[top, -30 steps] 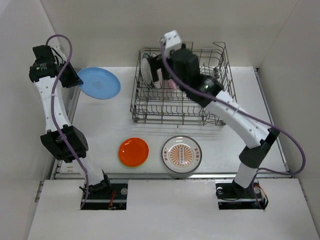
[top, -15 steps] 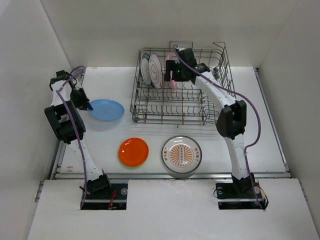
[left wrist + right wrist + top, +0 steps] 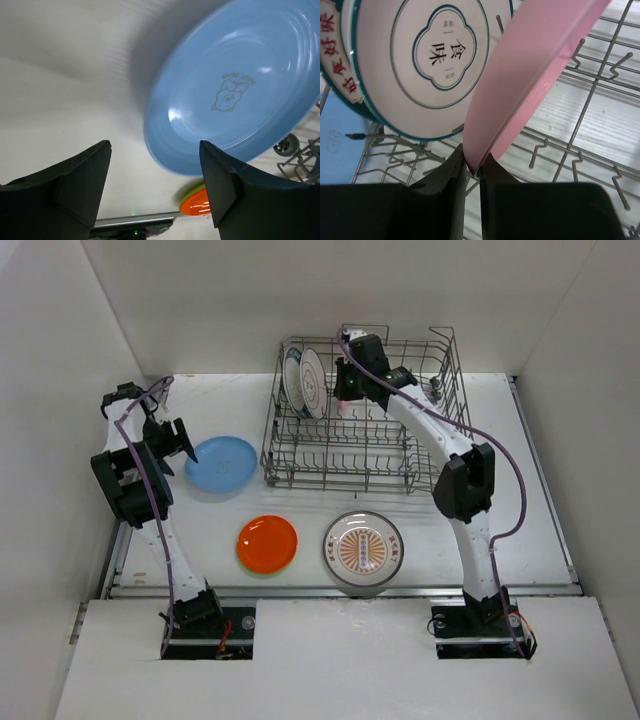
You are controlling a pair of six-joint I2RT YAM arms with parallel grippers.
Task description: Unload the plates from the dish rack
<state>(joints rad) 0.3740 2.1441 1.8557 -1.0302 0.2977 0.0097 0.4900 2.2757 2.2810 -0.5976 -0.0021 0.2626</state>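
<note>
Up close at the rack (image 3: 340, 452), right gripper (image 3: 472, 169) pinches the pink plate (image 3: 530, 75), barely visible from above; left gripper (image 3: 154, 150) spread beside blue plate (image 3: 235, 90) near left edge; three plates out, three racked.

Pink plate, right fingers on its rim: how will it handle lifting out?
Probably stiff: the pink plate holds shape though the right fingers pinch only its rim. Its smooth, glossy look suggests it may slip or pivot in that edge grip. Sitting close to the patterned plate in the dish rack, it could knock it.
</note>
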